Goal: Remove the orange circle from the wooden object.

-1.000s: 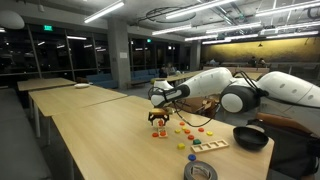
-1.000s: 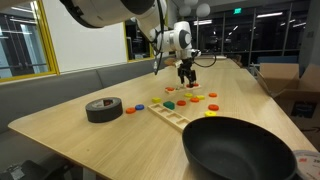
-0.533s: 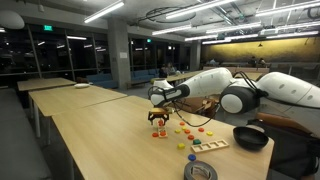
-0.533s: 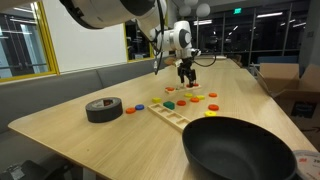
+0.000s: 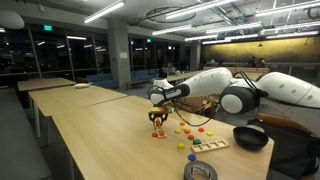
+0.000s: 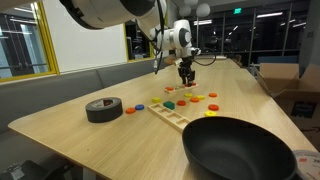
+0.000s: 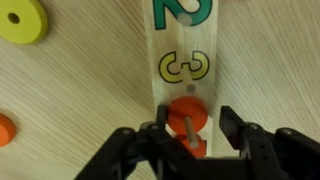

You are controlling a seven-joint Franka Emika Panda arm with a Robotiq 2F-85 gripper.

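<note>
While the pincer [image 7: 190, 140] hangs low over the table [image 7: 80, 100], its jaws stand open, with the orange circle [image 7: 175, 112] between them, threaded on the wooden stand [image 7: 186, 128].

From where I stand, a wide black bowl [image 6: 238, 148] sits nearest on the pale wooden counter [image 6: 70, 135], and a roll of dark tape [image 6: 104, 109] lies well apart from it. Further back a flat pale tray [image 6: 175, 118] lies among scattered coloured discs, a red one [image 6: 131, 110] near the tape.
</note>
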